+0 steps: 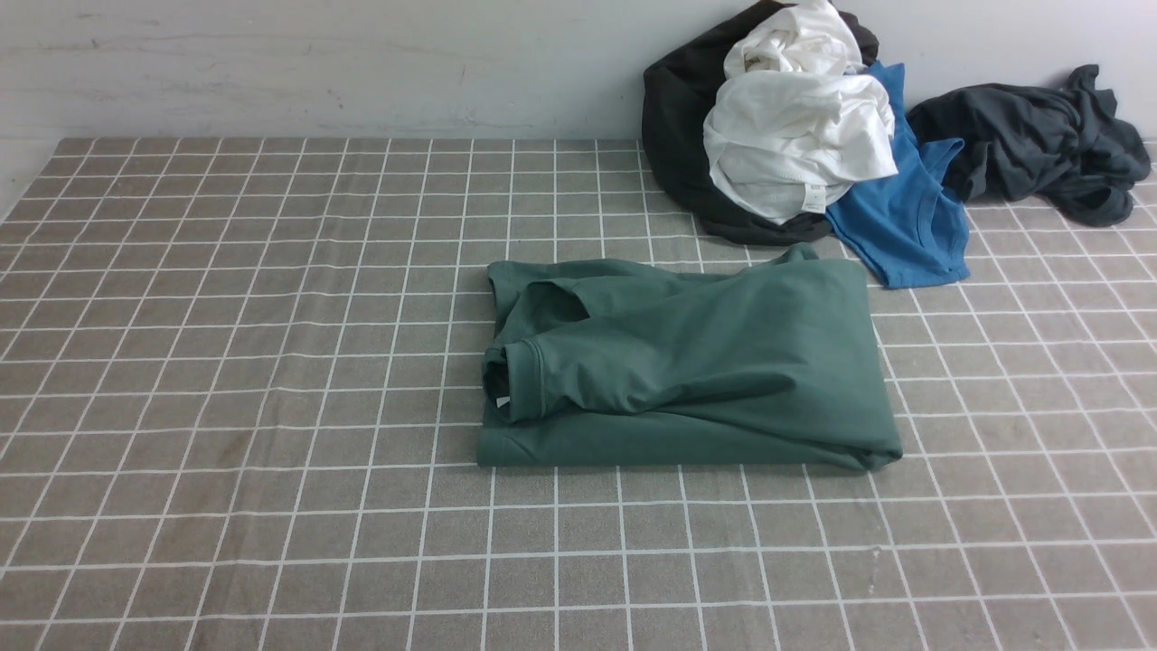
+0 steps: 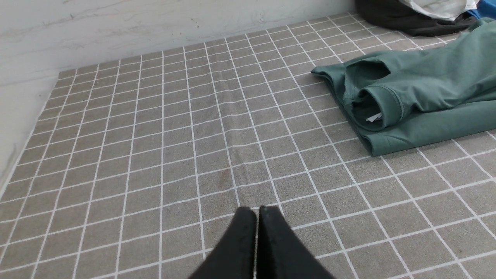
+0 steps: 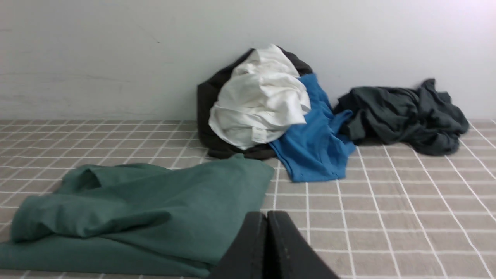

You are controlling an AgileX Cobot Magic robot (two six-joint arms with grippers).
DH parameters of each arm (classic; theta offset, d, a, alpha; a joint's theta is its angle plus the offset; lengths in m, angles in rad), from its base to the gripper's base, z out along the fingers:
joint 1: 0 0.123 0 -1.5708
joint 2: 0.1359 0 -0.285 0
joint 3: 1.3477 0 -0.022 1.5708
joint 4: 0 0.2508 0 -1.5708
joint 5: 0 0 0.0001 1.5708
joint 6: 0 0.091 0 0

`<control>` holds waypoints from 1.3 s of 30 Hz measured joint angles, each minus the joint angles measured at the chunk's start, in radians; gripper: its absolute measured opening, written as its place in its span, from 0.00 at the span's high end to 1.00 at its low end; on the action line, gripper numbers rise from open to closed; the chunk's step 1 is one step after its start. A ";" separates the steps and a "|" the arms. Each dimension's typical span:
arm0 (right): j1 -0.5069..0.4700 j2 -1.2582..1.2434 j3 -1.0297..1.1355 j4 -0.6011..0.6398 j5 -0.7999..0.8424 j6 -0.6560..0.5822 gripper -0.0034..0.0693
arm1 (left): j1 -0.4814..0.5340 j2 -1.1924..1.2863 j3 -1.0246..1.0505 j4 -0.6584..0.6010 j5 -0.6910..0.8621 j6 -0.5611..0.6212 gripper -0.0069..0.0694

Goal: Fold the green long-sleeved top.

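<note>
Closed and empty, the left gripper (image 2: 257,211) and right gripper (image 3: 266,215) sit clear of the green long-sleeved top (image 1: 687,362), centre frame: soft, limp and light, best pinched at hem corners.

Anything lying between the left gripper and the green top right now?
Nothing: in the left wrist view only bare checked tablecloth lies between the shut left gripper and the folded green top.

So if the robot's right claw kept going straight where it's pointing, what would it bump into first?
Probably the blue T-shirt in the clothes pile by the wall. The shut right gripper points across bare checked cloth first, just past the green long-sleeved top; depth is hard to judge.
</note>
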 joint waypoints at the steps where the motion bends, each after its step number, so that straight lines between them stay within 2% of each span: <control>1: -0.013 -0.022 0.029 -0.021 -0.005 0.029 0.97 | 0.000 0.000 0.000 0.000 0.000 0.000 0.92; 6: -0.027 -0.100 0.141 -0.138 -0.043 0.143 0.97 | 0.000 0.000 0.000 0.000 0.000 0.000 0.92; 10: -0.027 -0.107 0.200 -0.201 -0.094 0.178 0.97 | 0.000 0.000 0.000 0.000 0.000 0.000 0.92; 18: -0.027 -0.107 0.200 -0.210 -0.095 0.181 0.97 | 0.000 0.000 0.000 0.000 0.000 0.000 0.92; 24: -0.027 -0.107 0.200 -0.202 0.003 0.181 0.97 | 0.000 0.000 0.000 0.000 0.000 0.000 0.92; 34: -0.027 -0.107 0.199 -0.198 0.009 0.182 0.97 | 0.000 0.000 0.000 0.000 0.000 0.000 0.92; 39: -0.076 -0.107 0.199 -0.198 0.010 0.182 0.97 | 0.000 0.000 0.000 0.000 0.000 0.000 0.92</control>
